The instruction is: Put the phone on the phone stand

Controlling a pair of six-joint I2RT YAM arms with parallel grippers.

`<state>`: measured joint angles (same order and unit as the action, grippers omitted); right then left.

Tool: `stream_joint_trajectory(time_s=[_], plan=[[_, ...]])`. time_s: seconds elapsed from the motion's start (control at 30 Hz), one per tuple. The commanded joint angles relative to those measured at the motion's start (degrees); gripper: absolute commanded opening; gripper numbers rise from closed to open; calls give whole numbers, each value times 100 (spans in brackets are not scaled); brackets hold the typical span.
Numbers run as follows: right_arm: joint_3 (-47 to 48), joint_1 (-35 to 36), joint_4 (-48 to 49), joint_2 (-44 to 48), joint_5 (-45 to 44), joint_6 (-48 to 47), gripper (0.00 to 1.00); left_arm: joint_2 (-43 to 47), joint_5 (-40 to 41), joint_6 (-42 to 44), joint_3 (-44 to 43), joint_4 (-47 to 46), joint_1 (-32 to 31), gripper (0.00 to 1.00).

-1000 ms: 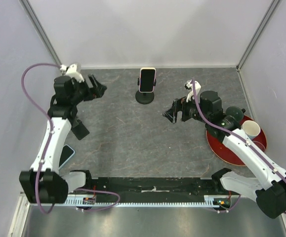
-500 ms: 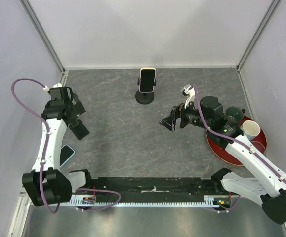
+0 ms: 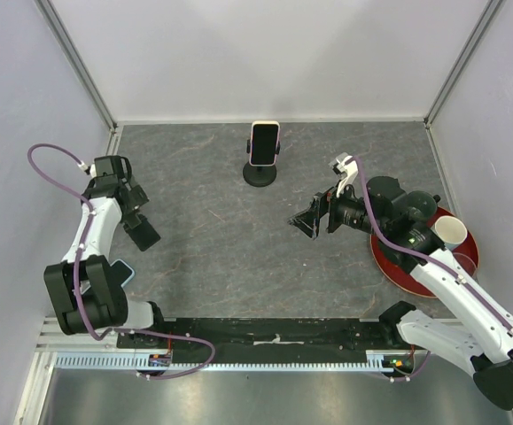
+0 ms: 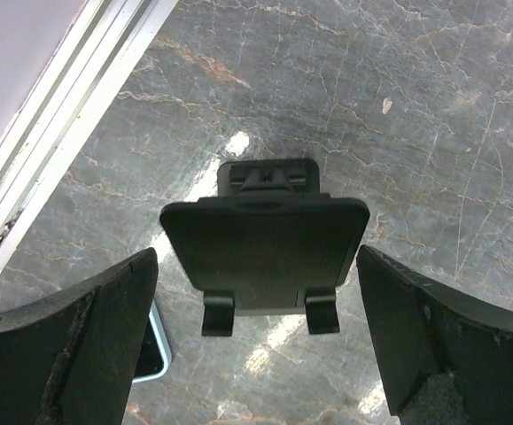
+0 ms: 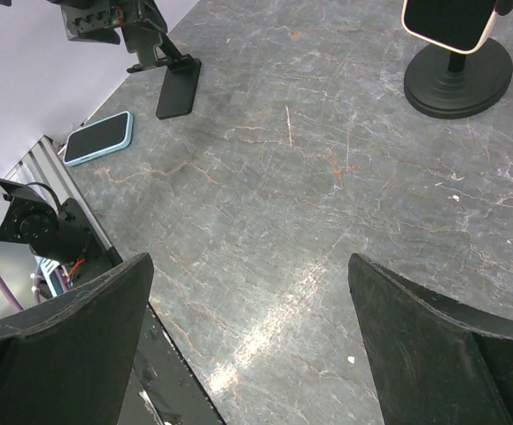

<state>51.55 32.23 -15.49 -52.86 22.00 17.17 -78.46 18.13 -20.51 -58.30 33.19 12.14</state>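
Left hand (image 4: 260,345) and right hand (image 5: 247,345): jaws wide apart, empty. Blue-cased phone (image 5: 97,138) flat on the counter (image 3: 221,221) near the folding stand (image 4: 265,252); a second phone (image 3: 263,142) sits on the rear pedestal stand (image 3: 260,173).

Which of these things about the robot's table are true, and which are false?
1. The left pincer and the right pincer are both open and empty. True.
2. A white-edged phone sits on the round-based stand at the back. True.
3. The blue phone is on the small black stand. False: it lies flat on the table beside that stand.
4. The cup lies tipped over on the table. False: it stands upright on the red plate.
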Motion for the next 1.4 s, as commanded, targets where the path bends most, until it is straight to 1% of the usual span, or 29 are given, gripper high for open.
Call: stream_joint_trajectory(time_s=[0.0,0.2,0.23,0.3,0.33,0.4,0.43,0.53,0.67,0.7,0.77,0.8,0.87,0.9,0.97,1.03,1.1,1.13,1.17,1.2,1.23,1.27,1.3,1.33,1.37], plan=[[66,29,63,101,-134,-108,98,-161,130,-164,100,-717,43,100],[39,38,63,101,-196,-126,98,-328,-29,-120,118,-920,43,99],[39,29,63,101,-196,-135,98,-337,-38,-111,100,-902,34,84],[39,38,63,83,-196,-126,98,-328,-20,-93,117,-893,34,65],[39,29,63,92,-196,-126,98,-311,-20,-85,126,-893,34,52],[39,29,63,92,-187,-126,98,-258,-133,-15,152,-893,25,38],[31,29,63,92,-187,-126,98,-249,-178,-14,153,-876,25,26],[13,38,55,57,-222,-109,98,-83,-441,12,170,-770,-88,3],[-4,29,63,4,-363,-30,98,374,-916,39,354,-726,-510,2],[-5,38,63,-14,-372,-21,98,505,-1099,47,390,-709,-789,2],[-13,38,63,-40,-442,-3,98,848,-1189,65,538,-709,-1160,2],[-13,29,55,-49,-451,-3,98,945,-1163,74,557,-709,-1649,2],[-13,29,63,-101,-460,-3,98,1121,-892,65,592,-744,-2073,2],[-13,38,63,-128,-468,6,98,1122,-794,65,575,-831,-2397,2],[4,38,72,-163,-460,-3,98,1017,-584,300,435,-1024,-2611,2],[22,29,55,-163,-433,23,98,615,-626,486,233,-1270,-2699,2],[22,29,63,-137,-416,41,98,245,-802,723,-215,-1428,-2691,2],[31,38,55,-102,-416,41,98,60,-846,976,-512,-1673,-2699,2],[31,29,46,-84,-424,50,98,-377,-864,1118,-672,-1771,-2691,2],[31,29,28,-67,-433,50,98,-598,-855,1241,-874,-1807,-2682,2],[48,38,2,-32,-433,41,98,-862,-864,1417,-1354,-1764,-2691,2],[57,29,-77,-5,-486,24,98,-1273,-890,1453,-1611,-1729,-2691,2],[83,29,-104,12,-521,23,98,-1504,-960,1471,-1832,-1702,-2682,2],[83,38,-139,56,-547,15,98,-1680,-1126,1523,-2243,-1710,-2682,2],[92,29,-165,65,-574,-3,98,-2039,-1171,1550,-2438,-1711,-2691,2]])
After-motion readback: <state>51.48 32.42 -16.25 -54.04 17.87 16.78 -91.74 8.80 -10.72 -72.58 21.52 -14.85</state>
